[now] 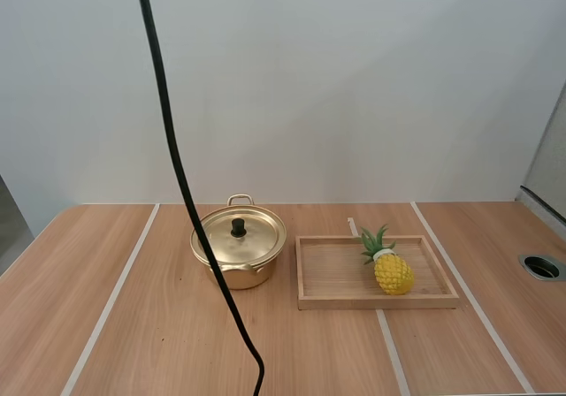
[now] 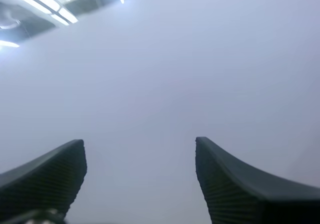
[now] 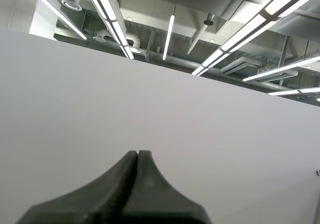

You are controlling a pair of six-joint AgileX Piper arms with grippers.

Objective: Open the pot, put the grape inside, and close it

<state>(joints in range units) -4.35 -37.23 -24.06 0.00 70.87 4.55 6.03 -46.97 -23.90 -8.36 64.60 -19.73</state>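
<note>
Pot [image 1: 239,259], lid [image 1: 252,237] on, stands on desk [image 1: 133,325] just beside tray [image 1: 336,301]. We see pineapple [image 1: 392,270] in tray where task names grape. Our left hand [image 2: 139,151] spread wide, empty; right hand [image 3: 137,156] pressed together, empty. Risk: small knob [image 1: 238,227] slips from grasp, pot shifts.

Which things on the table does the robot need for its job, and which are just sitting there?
For the job: round gold metal pot; its gold lid with a black knob; small yellow pineapple with green leaves, the fruit on hand.
Just lying about: flat wooden tray under the pineapple; wooden table.
</note>
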